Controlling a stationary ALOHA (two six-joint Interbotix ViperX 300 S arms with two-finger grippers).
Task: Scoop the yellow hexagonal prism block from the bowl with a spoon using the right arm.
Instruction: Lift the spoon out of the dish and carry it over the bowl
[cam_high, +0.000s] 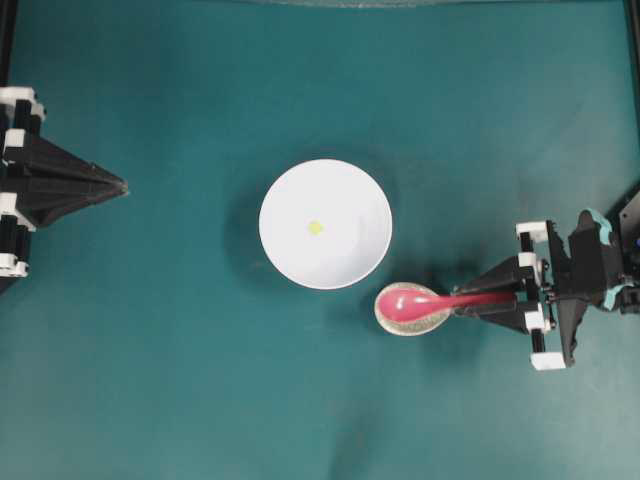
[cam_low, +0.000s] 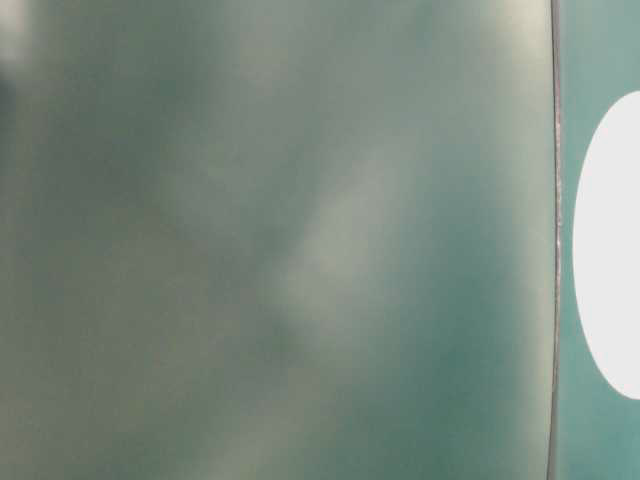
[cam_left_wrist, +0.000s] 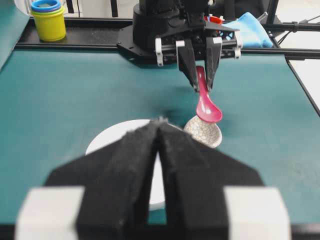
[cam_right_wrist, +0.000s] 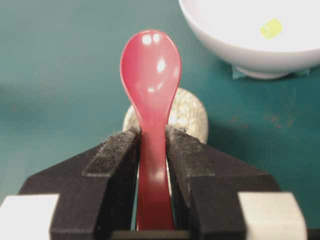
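Teal cloth covers the whole table (cam_high: 150, 380). Seen from the right wrist, the right gripper (cam_right_wrist: 153, 137) is clenched on the handle of the spoon (cam_right_wrist: 151, 75), whose scoop is above the speckled spoon rest (cam_right_wrist: 187, 115); beyond it stands the bowl (cam_right_wrist: 235, 47) with the yellow hexagonal prism block (cam_right_wrist: 271, 28) inside. The overhead view shows the bowl near the table's middle and the left gripper (cam_high: 122, 186) at the left edge, its jaws pressed together and holding nothing. Only the left wrist view shows a yellow cup (cam_left_wrist: 48, 22) at the far edge. The table-level view is mostly blur.
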